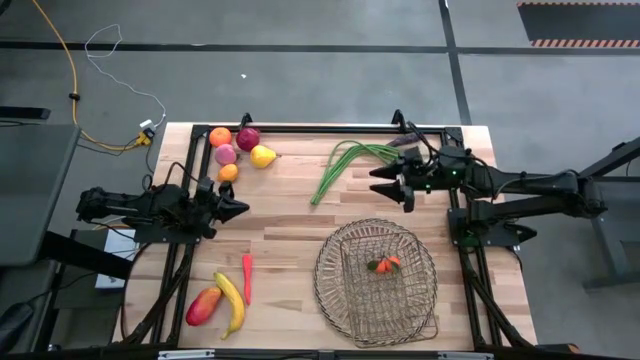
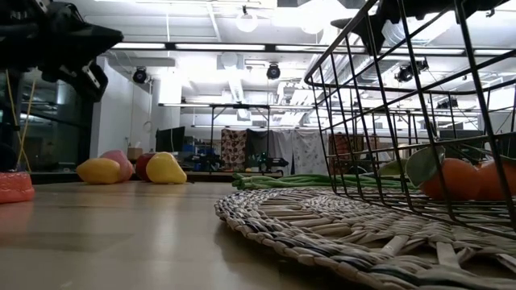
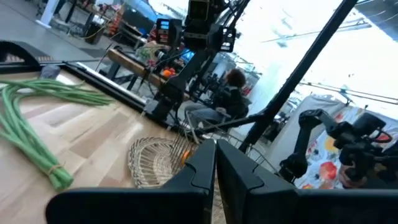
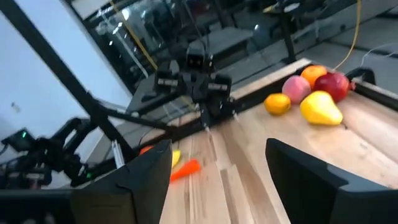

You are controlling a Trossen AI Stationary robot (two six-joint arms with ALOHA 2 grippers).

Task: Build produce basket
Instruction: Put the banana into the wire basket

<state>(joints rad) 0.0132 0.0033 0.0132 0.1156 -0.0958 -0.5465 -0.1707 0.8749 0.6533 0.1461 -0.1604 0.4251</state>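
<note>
While both arms hover, the basket (image 1: 376, 281) holds 2 oranges (image 1: 384, 265).

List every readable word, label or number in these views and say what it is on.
None can be read.
The produce, the basket and the table carry no print.
Both grippers, left and right, show no legible marking.
Signs in the room behind are too blurred to read.

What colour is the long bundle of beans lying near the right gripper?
Green; the long beans show best in the high view, beside the right gripper.
</note>
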